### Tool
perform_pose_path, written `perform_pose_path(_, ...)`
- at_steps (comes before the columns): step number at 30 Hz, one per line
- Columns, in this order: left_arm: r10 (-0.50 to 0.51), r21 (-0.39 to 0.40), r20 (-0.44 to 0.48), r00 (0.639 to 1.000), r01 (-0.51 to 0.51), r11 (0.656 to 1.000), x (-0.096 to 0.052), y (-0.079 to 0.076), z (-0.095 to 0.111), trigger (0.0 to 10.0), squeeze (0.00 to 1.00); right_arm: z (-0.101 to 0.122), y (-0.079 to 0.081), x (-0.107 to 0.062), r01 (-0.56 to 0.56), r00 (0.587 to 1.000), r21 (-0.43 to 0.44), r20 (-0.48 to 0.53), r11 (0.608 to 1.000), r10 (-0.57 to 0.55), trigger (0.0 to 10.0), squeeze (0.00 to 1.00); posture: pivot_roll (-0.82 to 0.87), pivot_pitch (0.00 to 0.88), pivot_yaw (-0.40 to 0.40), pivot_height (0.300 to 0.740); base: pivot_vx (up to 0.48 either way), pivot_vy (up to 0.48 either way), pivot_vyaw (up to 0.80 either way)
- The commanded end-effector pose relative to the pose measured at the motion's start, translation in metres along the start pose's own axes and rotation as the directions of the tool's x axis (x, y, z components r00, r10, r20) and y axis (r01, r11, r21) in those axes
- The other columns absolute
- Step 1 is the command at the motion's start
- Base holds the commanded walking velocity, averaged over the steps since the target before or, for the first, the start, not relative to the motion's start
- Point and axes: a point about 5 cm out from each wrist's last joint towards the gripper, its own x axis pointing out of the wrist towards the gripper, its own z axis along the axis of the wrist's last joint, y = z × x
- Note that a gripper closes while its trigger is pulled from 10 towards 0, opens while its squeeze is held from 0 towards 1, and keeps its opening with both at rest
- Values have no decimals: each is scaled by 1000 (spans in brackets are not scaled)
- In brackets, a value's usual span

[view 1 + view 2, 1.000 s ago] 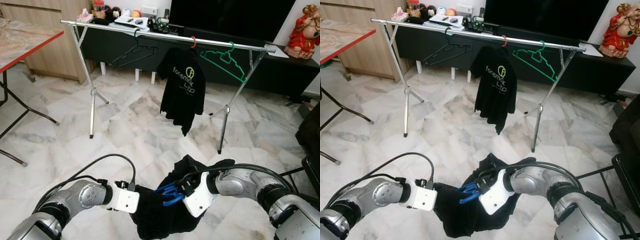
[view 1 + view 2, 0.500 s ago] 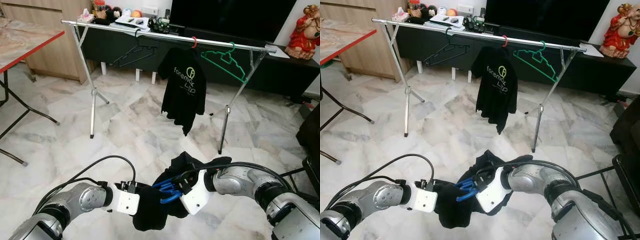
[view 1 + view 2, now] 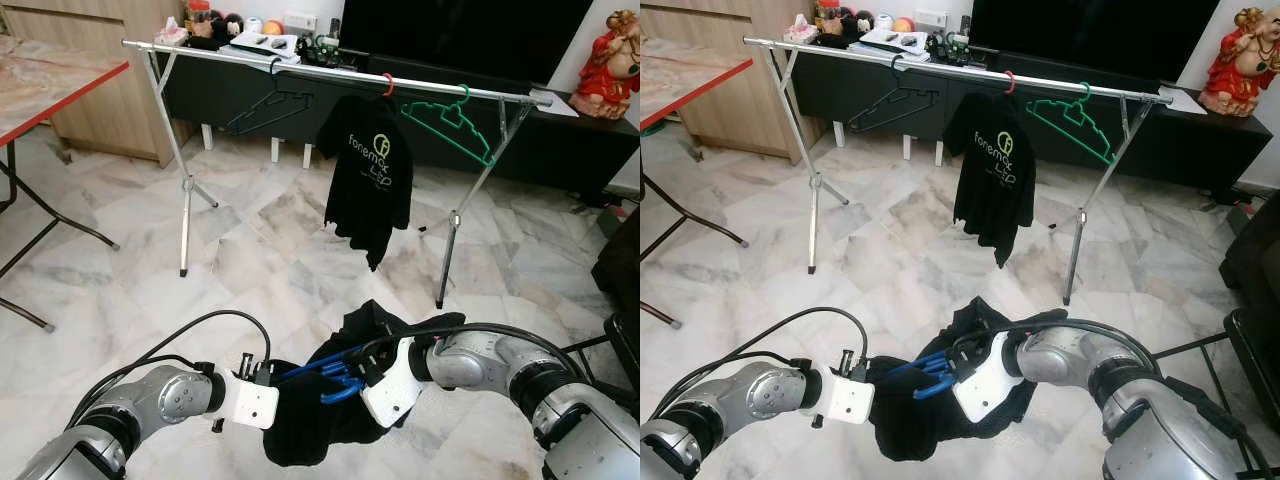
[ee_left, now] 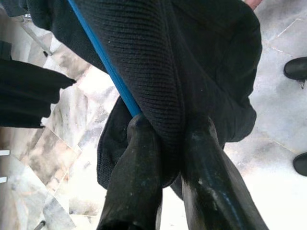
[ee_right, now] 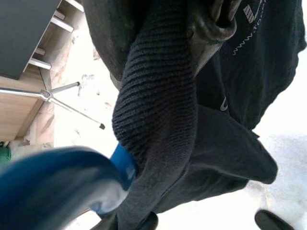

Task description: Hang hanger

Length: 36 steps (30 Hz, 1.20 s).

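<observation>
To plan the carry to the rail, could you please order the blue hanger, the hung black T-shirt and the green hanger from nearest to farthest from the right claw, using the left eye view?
1. Blue hanger: right at the right claw, inside the black garment.
2. Hung black T-shirt: ahead, mid-rail.
3. Green hanger: farther back, toward the rail's right end.

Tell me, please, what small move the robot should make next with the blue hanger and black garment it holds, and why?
Probably lift both grippers together toward the silver clothes rail. The blue hanger sits low, between the arms, inside the black garment; the left gripper pinches fabric beside the hanger's arm, and the right gripper is at its hook end. The rail stands ahead, with free space between the black hanger and the hung black shirt.
</observation>
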Motion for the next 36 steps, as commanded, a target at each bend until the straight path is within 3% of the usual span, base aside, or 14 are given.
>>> perform_pose_path(1, -9, 27, 4, 1000, 9, 1000, 0, 3, 1, 0, 0, -4, 1, -3, -15, 1000, -10, -21, 1000, 15, 10000, 0, -9, 77, -144, 740, 0, 0, 0)
perform_pose_path(12, 7, 11, -138, 990, -6, 1000, -5, 2, -17, 0, 0, -8, 18, -4, -64, 997, 43, -50, 997, 66, 10000, 0, -11, 82, -141, 740, 0, 0, 0)
perform_pose_path(24, 12, -65, -110, 994, -19, 998, -8, -9, -19, 0, 0, -5, 27, -2, -75, 996, 75, -43, 994, 79, 10000, 0, -6, 87, -141, 740, 0, 0, 0)
perform_pose_path(25, 20, -63, -98, 995, -27, 998, -8, -9, -17, 3412, 0, -5, 26, -2, -74, 996, 75, -41, 994, 77, 10000, 0, -6, 86, -141, 740, 0, 0, 0)
perform_pose_path(26, 25, -70, -65, 998, -30, 997, -6, -7, -13, 10000, 161, -4, 25, -1, -71, 997, 73, -38, 995, 74, 10000, 0, -6, 87, -141, 740, 0, 0, 0)
perform_pose_path(27, 26, -71, -55, 998, -30, 997, -6, -7, -12, 10000, 459, -4, 24, -1, -70, 997, 73, -37, 995, 73, 10000, 0, -6, 86, -142, 740, 0, 0, 0)
perform_pose_path(28, 28, -68, -45, 999, -31, 997, -5, -6, -10, 10000, 459, -4, 24, -1, -70, 997, 73, -36, 995, 73, 10000, 0, -6, 86, -142, 740, 0, 0, 0)
perform_pose_path(29, 30, -66, -39, 999, -32, 997, -5, -6, -9, 10000, 863, -4, 24, -1, -70, 997, 73, -36, 995, 73, 10000, 0, -6, 87, -142, 740, 0, 0, 0)
perform_pose_path(30, 30, -66, -36, 999, -32, 997, -5, -5, -9, 10000, 1000, -4, 24, -1, -70, 997, 72, -36, 995, 73, 10000, 0, -6, 87, -142, 740, 0, 0, 0)
perform_pose_path(31, 28, -62, -32, 999, -30, 998, -5, -5, -8, 9412, 1000, -4, 24, -1, -70, 997, 72, -36, 995, 73, 10000, 0, -6, 85, -142, 740, 0, 0, 0)
perform_pose_path(32, 22, -54, -28, 999, -23, 998, -4, -5, -7, 6863, 1000, -4, 23, -1, -70, 997, 71, -36, 995, 73, 10000, 0, -7, 86, -142, 740, 0, 0, 0)
perform_pose_path(33, 18, -52, -26, 999, -19, 998, -4, -5, -7, 5608, 1000, -4, 23, -1, -71, 997, 71, -36, 995, 73, 10000, 0, -7, 86, -142, 740, 0, 0, 0)
perform_pose_path(35, 11, -56, -28, 1000, -13, 998, -4, -5, -7, 8000, 620, -4, 23, -1, -71, 997, 71, -35, 995, 74, 10000, 0, -7, 85, -142, 740, 0, 0, 0)
perform_pose_path(36, 9, -53, -28, 1000, -11, 999, -4, -5, -7, 10000, 0, -4, 23, -1, -72, 997, 72, -35, 995, 74, 10000, 0, -7, 85, -142, 740, 0, 0, 0)
